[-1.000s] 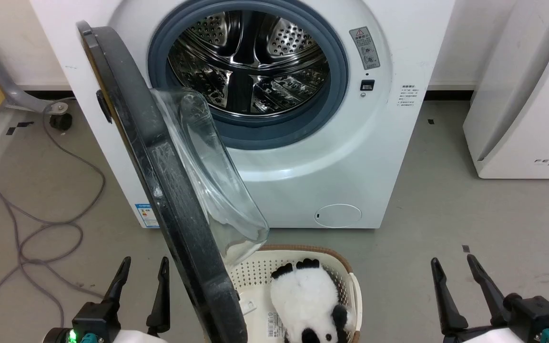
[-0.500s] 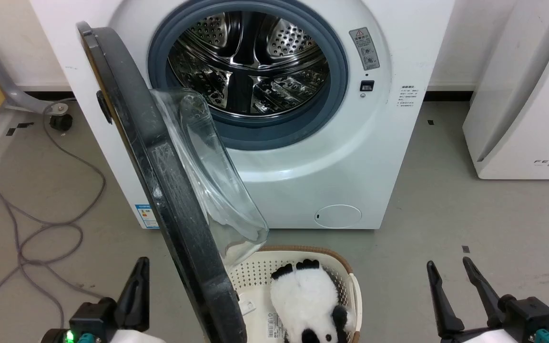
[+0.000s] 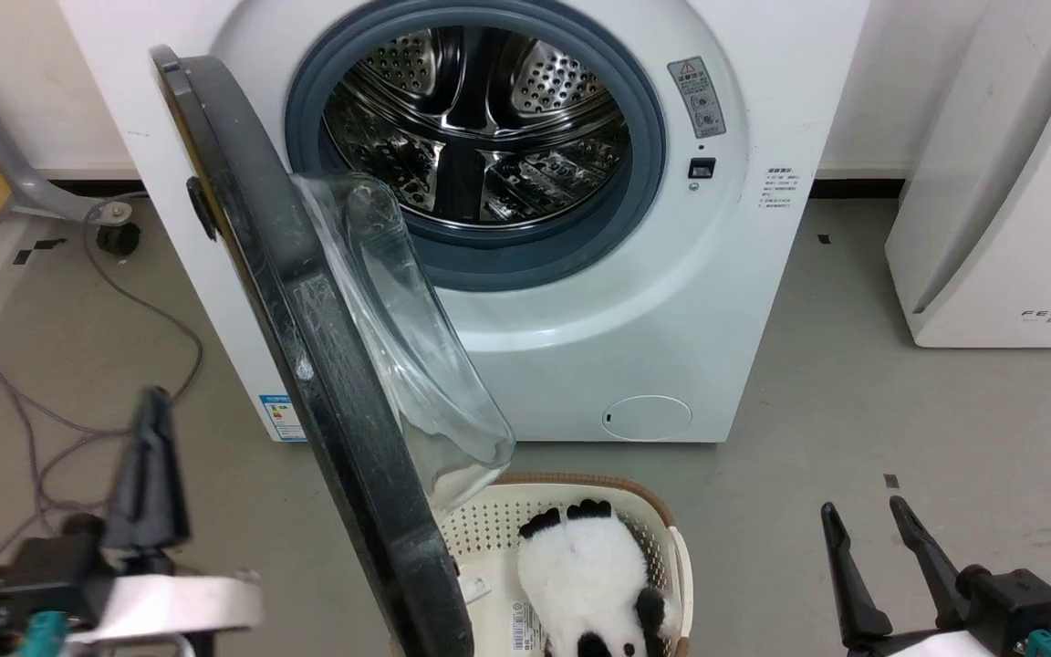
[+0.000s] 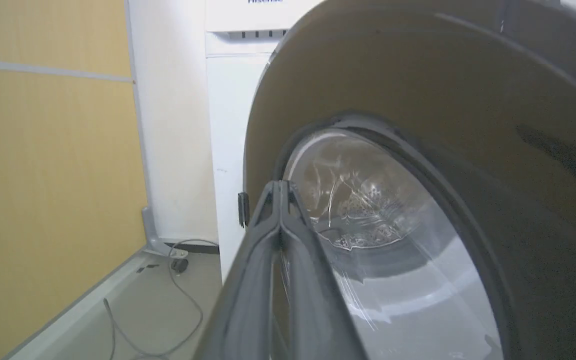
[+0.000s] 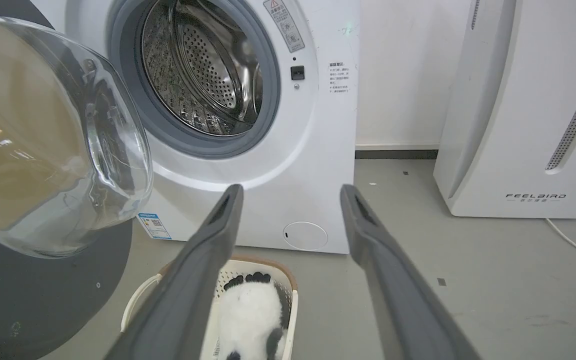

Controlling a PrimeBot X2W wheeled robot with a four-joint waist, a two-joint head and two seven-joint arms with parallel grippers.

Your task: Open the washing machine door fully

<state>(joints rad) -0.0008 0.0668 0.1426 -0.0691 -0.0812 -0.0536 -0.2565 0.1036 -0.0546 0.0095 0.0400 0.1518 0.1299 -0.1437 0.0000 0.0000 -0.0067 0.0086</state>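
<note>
The large round door with glossy black rim and bulging clear glass (image 3: 293,319) stands ajar, running edge-on from upper left to bottom centre of the head view, in front of the white front-loading washing machine (image 3: 671,301). The left gripper (image 3: 156,411), at lower left, is closed on nothing. The right gripper (image 3: 863,506), at lower right, is spread and empty.

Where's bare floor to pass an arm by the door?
Free: grey floor between the white washing machine and the white FEELBIRD appliance, ahead of the open right tool. Crowded: the black-rimmed glass door crowds the cream plastic basket; grey cables trail left, by the shut left tool.
</note>
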